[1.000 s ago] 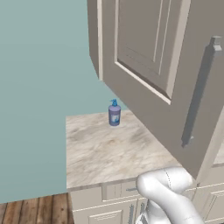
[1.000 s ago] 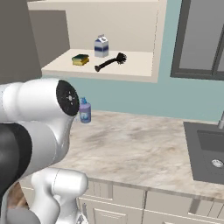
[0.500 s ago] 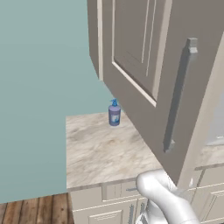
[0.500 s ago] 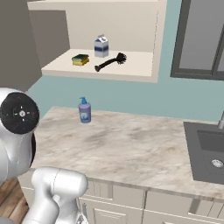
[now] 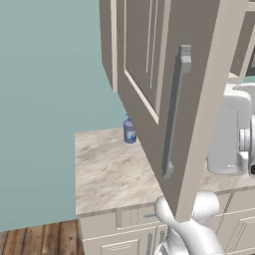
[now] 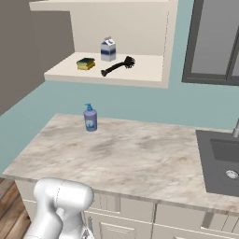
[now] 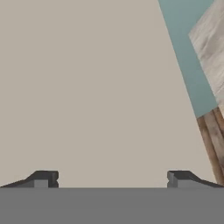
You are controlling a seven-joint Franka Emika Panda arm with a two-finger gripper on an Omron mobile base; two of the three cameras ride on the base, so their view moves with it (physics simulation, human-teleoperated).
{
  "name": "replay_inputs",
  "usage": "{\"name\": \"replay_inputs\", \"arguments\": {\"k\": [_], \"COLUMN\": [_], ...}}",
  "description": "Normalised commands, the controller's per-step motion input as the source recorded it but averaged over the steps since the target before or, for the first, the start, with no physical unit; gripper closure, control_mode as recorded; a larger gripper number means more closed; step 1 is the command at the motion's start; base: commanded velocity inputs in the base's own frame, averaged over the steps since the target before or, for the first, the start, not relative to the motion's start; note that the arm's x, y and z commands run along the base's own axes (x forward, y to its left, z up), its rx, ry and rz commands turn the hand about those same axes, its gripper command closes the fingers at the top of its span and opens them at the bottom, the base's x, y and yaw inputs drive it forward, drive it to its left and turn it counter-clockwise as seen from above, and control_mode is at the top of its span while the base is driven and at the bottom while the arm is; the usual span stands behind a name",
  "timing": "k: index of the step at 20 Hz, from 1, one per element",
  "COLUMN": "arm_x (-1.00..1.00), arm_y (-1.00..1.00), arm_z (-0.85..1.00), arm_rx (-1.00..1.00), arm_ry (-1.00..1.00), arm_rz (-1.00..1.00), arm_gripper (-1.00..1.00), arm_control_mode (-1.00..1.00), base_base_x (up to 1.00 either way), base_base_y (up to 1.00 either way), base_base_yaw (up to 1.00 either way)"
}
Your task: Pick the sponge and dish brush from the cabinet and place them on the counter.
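Note:
The cabinet [image 6: 140, 28] stands open. On its shelf lie the yellow-green sponge [image 6: 86, 63] and the black dish brush [image 6: 117, 66], with a small carton [image 6: 108, 49] behind them. The cabinet door [image 5: 149, 74] with its grey bar handle [image 5: 174, 109] swings far out over the counter [image 6: 140, 158]. In the hand view my gripper [image 7: 112, 179] is open with nothing between its fingertips [image 7: 43, 178]. It faces a flat beige panel [image 7: 87, 87] at close range. A white part of my arm [image 5: 231, 129] shows to the right of the door's edge.
A blue soap bottle [image 6: 90, 117] stands on the counter below the shelf, near the teal wall [image 5: 50, 74]. A dark sink [image 6: 224, 158] is set in the counter at the right, under a window [image 6: 214, 42]. Wood floor [image 5: 40, 239] lies left of the low drawers.
The cabinet door has swung further open. My arm's big links have left the right base view's left side, uncovering the counter and bottle. The gripper has stayed open.

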Motion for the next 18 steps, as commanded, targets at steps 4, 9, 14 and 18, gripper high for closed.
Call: {"name": "replay_inputs", "arguments": {"k": [4, 9, 14, 18], "arm_x": [0.0, 0.01, 0.05, 0.04], "arm_y": [0.19, 0.0, -0.09, -0.41], "arm_z": [0.0, -0.02, -0.07, -0.03], "arm_rx": [-0.03, -0.02, -0.01, 0.0], "arm_ry": [0.0, 0.01, 0.0, 0.0], "arm_rz": [-0.08, -0.02, -0.02, 0.0], "arm_gripper": [-1.0, -1.0, -1.0, -1.0], "arm_control_mode": [-1.0, -1.0, -1.0, -1.0], "base_base_x": [0.0, 0.0, 0.0, 0.0], "base_base_y": [0.0, 0.0, 0.0, 0.0], "base_base_yaw": [0.0, 0.0, 0.0, 0.0]}}
